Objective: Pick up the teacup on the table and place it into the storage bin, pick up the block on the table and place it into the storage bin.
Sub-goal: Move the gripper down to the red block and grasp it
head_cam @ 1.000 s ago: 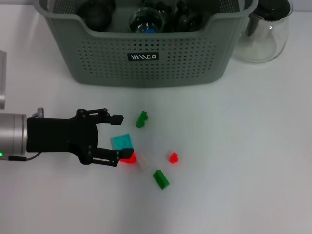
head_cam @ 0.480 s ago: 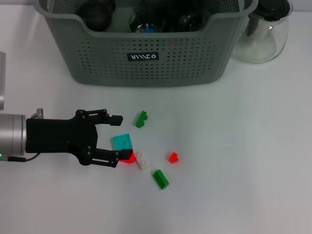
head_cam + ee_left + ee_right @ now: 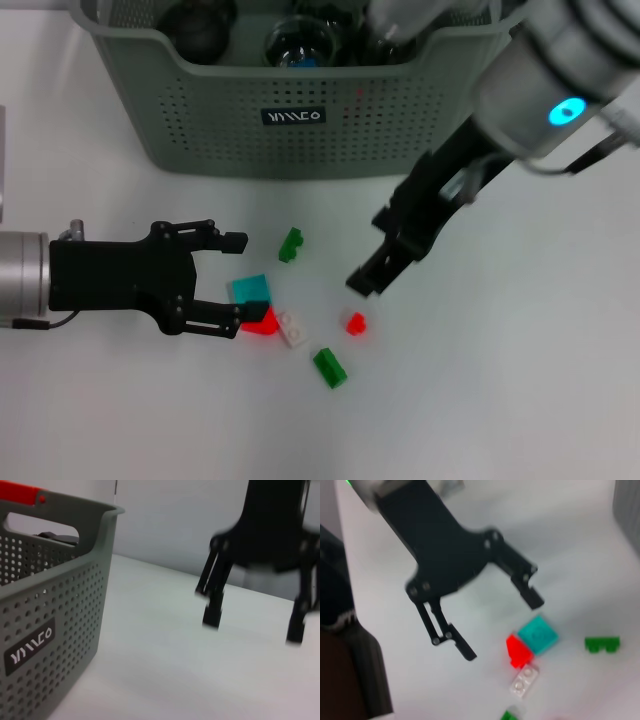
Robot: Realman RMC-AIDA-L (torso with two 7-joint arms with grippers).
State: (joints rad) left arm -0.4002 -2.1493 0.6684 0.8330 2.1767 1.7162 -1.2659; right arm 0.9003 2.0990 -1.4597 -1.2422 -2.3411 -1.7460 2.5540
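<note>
The storage bin stands at the back, with dark and glass vessels inside it. No teacup shows on the table. Several small blocks lie in front of the bin. My left gripper is open, low over the table, its fingers above and short of a teal block. A red block touches the teal one, and a white block touches the red one. My right gripper hangs open above the table to the right of the blocks, holding nothing.
A green block lies near the bin, a small red block just below the right gripper's tip, and another green block nearer the front. The right arm crosses the bin's right corner.
The right arm has swung into view from the upper right and come down beside the blocks. The left gripper has stayed almost still near the teal block.
</note>
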